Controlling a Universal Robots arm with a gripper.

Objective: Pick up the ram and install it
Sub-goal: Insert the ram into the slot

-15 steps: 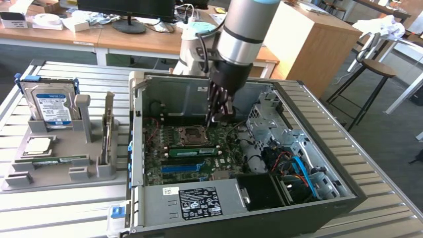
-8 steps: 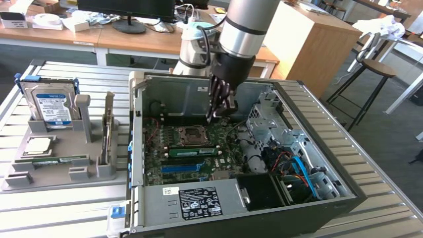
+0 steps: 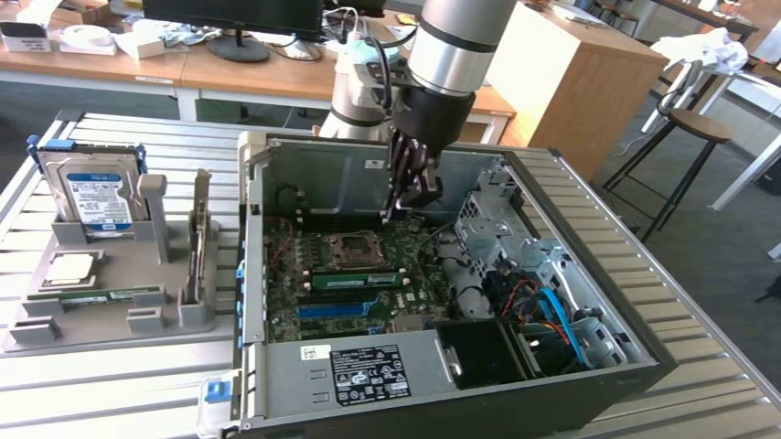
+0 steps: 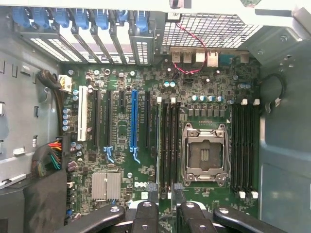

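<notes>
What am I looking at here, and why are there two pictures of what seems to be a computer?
A robot arm reaches down into an open computer case lying on a metal table. One picture comes from a camera standing off to the side. The other comes from a camera on the arm's wrist, looking straight down at the green motherboard. The black shapes there are the arm's pincer, its fingers apart with nothing between them. On the exterior view's left, a grey holder carries spare parts: a hard drive standing upright and a green memory stick standing on its long edge. A second green stick stands in a slot on the board.
</notes>
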